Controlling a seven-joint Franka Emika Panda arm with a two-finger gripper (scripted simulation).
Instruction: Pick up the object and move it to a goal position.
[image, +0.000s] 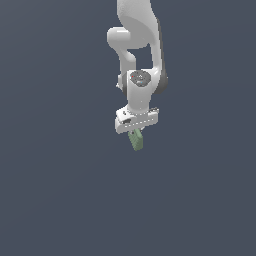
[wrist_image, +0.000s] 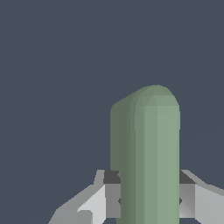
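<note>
The object is a small pale green elongated block (image: 135, 140). It hangs tilted below the white gripper (image: 135, 135) in the exterior view, near the picture's middle. In the wrist view the green block (wrist_image: 146, 153) fills the space between the two fingers (wrist_image: 112, 194), which press on both its sides. The gripper (wrist_image: 146, 199) is shut on the block. The fingertips are hidden behind the block in the exterior view. No goal marker shows in either view.
The white arm (image: 137, 45) reaches down from the exterior view's top. A plain dark grey-blue background lies all around in both views, with no other object or edge in sight.
</note>
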